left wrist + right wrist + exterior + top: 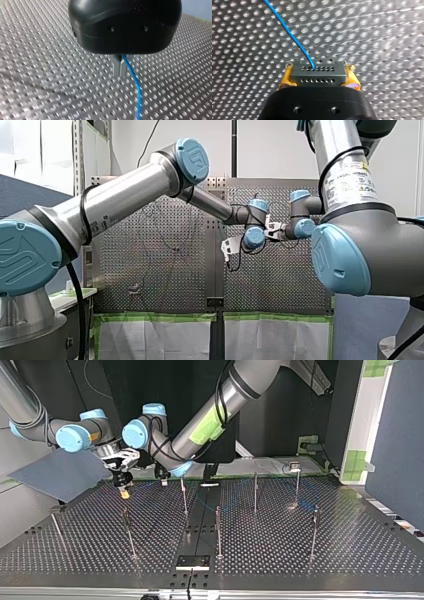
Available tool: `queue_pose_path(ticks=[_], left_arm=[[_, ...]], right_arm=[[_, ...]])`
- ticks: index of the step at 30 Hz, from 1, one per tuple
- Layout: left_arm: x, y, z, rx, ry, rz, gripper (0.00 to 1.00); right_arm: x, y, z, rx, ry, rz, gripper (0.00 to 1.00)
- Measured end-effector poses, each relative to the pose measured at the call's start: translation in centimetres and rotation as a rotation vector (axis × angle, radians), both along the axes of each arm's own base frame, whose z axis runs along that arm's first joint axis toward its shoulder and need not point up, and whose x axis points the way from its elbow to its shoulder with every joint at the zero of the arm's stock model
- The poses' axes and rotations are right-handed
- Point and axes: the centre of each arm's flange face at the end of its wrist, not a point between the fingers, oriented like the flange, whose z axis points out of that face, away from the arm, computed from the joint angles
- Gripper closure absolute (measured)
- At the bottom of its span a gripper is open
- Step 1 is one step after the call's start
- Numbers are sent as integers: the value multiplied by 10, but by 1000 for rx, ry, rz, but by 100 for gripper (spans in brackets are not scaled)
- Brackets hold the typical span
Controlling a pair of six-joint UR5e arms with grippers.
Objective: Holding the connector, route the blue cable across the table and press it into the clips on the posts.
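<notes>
The right gripper (319,73) is clamped on the grey perforated connector block (317,78); its thin blue cable (289,33) runs ahead to the left gripper (121,68), metal fingers pinched together on it, close alongside

My left arm (125,195) and my right arm (370,235) reach close together.

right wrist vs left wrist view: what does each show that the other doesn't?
Only right wrist: the grey connector clamped between my right gripper's yellow pads, with the blue cable leaving one of its holes. Only left wrist: my left gripper's metal fingers shut on the blue cable. Both: the blue cable over the perforated table.
</notes>
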Motion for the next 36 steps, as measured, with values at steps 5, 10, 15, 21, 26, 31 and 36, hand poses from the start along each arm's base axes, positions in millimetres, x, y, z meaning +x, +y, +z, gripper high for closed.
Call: queue_pose_path(ticks=[5, 10, 15, 21, 26, 31, 36], left_arm=[[-8, 0, 18, 2, -30, -36, 99], [-18, 0, 35, -10, -60, -45, 99], [-32, 5, 50, -9, -66, -54, 99], [-48, 16, 68, 2, -66, -59, 99], [-55, 25, 88, 7, -86, -61, 99], [-56, 25, 125, -13, -136, -63, 99], [-54, 30, 174, -59, -191, -57, 99]], right_arm=[[0, 5, 28, -19, -33, 0, 100], [-1, 11, 55, -31, -45, 1, 100], [-5, 18, 81, -39, -51, -3, 100], [-7, 29, 115, -74, -65, 2, 100], [-7, 38, 144, -116, -72, 5, 100], [-8, 47, 171, -145, -80, 8, 100], [-9, 55, 189, -169, -87, 6, 100]])
